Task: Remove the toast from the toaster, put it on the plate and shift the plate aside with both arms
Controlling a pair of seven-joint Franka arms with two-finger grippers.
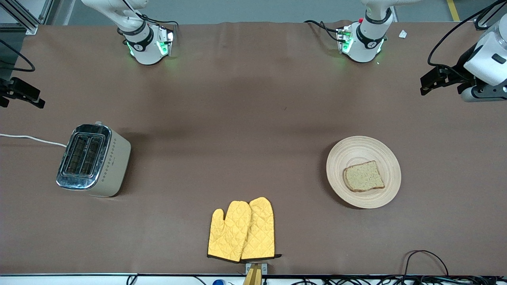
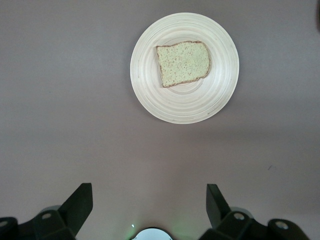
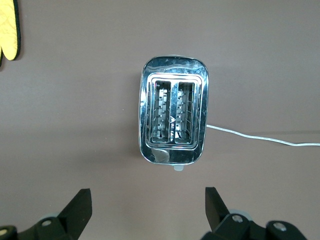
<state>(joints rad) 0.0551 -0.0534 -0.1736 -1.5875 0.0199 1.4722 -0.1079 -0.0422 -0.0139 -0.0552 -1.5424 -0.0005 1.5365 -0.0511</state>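
The toast (image 1: 363,176) lies flat on the round pale wooden plate (image 1: 348,152), toward the left arm's end of the table. In the left wrist view the toast (image 2: 183,63) and plate (image 2: 185,107) lie well below the left gripper (image 2: 147,187), which is open, empty and held high. The left gripper (image 1: 433,81) shows at the edge of the front view. My right gripper (image 3: 148,191) is open and empty, high above the table near the toaster (image 3: 173,117). It shows at the other edge of the front view (image 1: 20,95).
A chrome and cream toaster (image 1: 93,160) with two empty slots stands toward the right arm's end, its white cord (image 1: 27,138) running off the table. A pair of yellow mitts (image 1: 242,230) lies near the table's front edge. Black cables (image 1: 425,261) trail along that edge.
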